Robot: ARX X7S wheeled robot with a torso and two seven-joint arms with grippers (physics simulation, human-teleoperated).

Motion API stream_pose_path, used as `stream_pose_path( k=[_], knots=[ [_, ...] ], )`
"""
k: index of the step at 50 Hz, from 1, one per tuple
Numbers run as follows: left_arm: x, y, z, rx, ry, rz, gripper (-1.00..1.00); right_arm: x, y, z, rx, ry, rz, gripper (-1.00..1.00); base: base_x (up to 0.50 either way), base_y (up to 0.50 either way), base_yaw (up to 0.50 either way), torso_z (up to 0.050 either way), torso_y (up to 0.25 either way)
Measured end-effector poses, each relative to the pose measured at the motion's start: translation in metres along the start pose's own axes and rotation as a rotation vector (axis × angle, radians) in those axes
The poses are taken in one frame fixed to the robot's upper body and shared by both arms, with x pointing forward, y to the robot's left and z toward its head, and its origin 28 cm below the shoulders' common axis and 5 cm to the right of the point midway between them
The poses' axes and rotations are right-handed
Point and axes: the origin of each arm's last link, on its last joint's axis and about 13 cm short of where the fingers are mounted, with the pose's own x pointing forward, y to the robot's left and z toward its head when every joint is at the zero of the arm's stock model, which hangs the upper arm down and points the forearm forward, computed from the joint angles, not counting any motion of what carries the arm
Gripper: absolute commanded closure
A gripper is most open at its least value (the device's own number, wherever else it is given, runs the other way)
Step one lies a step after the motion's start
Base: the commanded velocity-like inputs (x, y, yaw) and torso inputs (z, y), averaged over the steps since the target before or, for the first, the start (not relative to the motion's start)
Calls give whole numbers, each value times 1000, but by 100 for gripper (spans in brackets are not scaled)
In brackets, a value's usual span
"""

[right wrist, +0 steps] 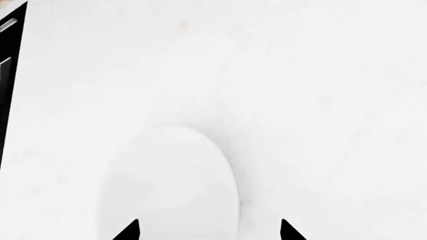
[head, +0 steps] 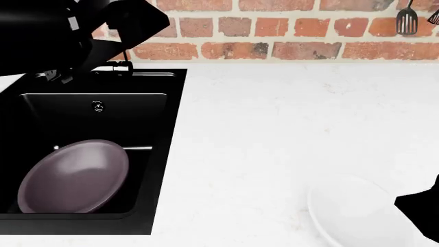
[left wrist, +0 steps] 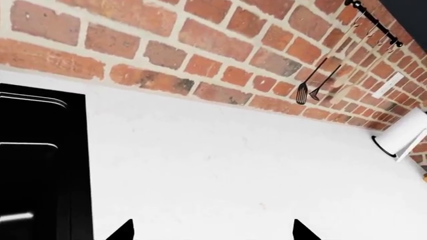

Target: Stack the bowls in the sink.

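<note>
The dark purple-brown bowl (head: pixel 74 176) lies tilted in the black sink (head: pixel 161 154) at the head view's left. The white bowl (head: pixel 357 213) sits on the white counter at the front right; it also shows in the right wrist view (right wrist: pixel 170 185). My right gripper (right wrist: pixel 208 231) is open, its fingertips (right wrist: pixel 130 231) apart just over the white bowl's near side; only a part of the arm (head: pixel 422 208) shows in the head view. My left gripper (left wrist: pixel 212 232) is open and empty over bare counter, the sink's edge (left wrist: pixel 40 165) beside it.
The left arm (head: pixel 69 31) hangs over the sink's back, hiding the faucet area. A brick wall (head: pixel 288 31) backs the counter (head: pixel 274 128). Utensils (left wrist: pixel 310 87) hang on a rail and a paper towel roll (left wrist: pixel 403 132) stands far along the wall.
</note>
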Motion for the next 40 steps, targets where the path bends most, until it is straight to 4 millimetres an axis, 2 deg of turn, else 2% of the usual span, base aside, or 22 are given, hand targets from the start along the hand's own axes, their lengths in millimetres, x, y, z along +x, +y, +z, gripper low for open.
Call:
stream_pose_path(
  k=[19,36,37,40],
  knots=[
    [3,1,0,2,9,6,-100,33,1,-3,13,73,28,-100,0,0,0,0,0],
    [7,1,0,1,15,9,-100,52,-3,-7,15,116,25,-100,0,0,0,0,0],
    [7,1,0,1,16,9,-100,53,-4,-7,15,119,24,100,0,0,0,0,0],
    [7,1,0,1,16,10,-100,56,-5,-9,15,127,20,100,0,0,0,0,0]
  ],
)
